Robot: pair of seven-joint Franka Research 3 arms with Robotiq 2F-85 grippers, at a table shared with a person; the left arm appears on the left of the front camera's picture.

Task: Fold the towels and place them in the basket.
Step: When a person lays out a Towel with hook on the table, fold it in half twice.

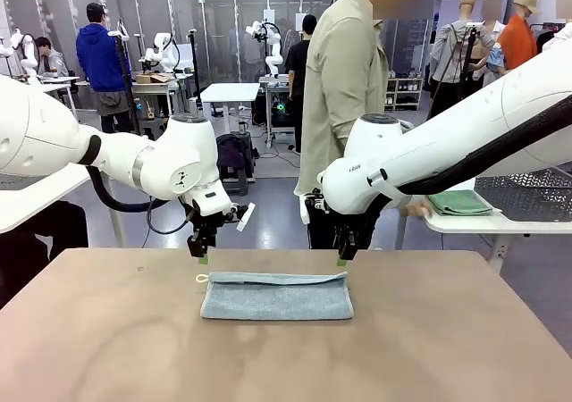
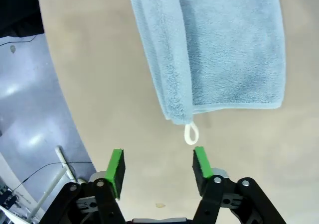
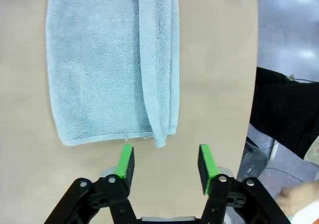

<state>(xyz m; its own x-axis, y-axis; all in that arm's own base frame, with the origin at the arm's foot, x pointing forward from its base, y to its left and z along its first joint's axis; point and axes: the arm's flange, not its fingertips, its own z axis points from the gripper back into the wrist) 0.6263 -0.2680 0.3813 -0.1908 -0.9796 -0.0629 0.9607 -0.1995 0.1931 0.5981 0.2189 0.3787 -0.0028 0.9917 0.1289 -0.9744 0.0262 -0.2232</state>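
While the left claw (image 1: 202, 259) and right claw (image 1: 341, 261) hang spread wide and empty, folded blue-grey towel (image 1: 275, 297) flat on the worktop (image 1: 107, 348) between them, loop (image 1: 202, 278) beside left claw.

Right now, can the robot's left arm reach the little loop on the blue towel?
Probably yes. The left end effector is open close to the loop of the towel, with only bare table between them.
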